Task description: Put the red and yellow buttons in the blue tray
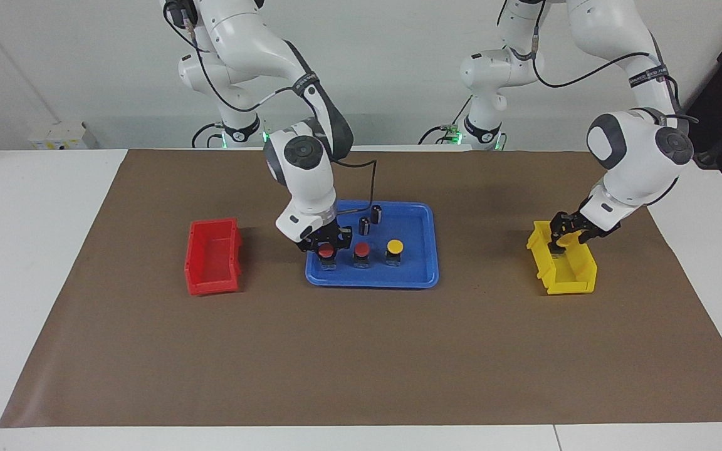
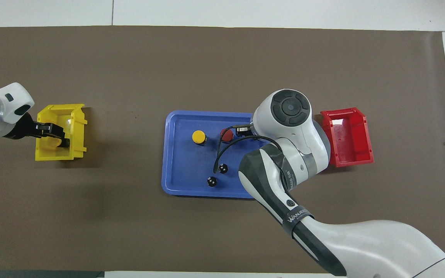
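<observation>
The blue tray [image 1: 420, 216] [image 2: 180, 173] lies mid-table. In it stand a yellow button [image 1: 394, 248] [image 2: 199, 136] and a red button [image 1: 361, 251] [image 2: 226, 134]. My right gripper [image 1: 326, 249] is down in the tray at the red bin's end, shut on a second red button [image 1: 326, 253] that stands level with the others. The overhead view hides this gripper and button under the right arm's wrist. My left gripper [image 1: 565, 238] [image 2: 55, 136] is down inside the yellow bin [image 1: 577, 279] [image 2: 76, 127], with the second yellow button's cap [image 1: 579, 236] [image 2: 54, 141] at its tip.
Two dark capless cylinders [image 1: 365, 225] [image 1: 376, 213] stand in the tray nearer to the robots; they also show in the overhead view [image 2: 223, 168] [image 2: 211, 181]. A red bin [image 1: 212, 257] [image 2: 348, 135] sits beside the tray toward the right arm's end. Brown paper covers the table.
</observation>
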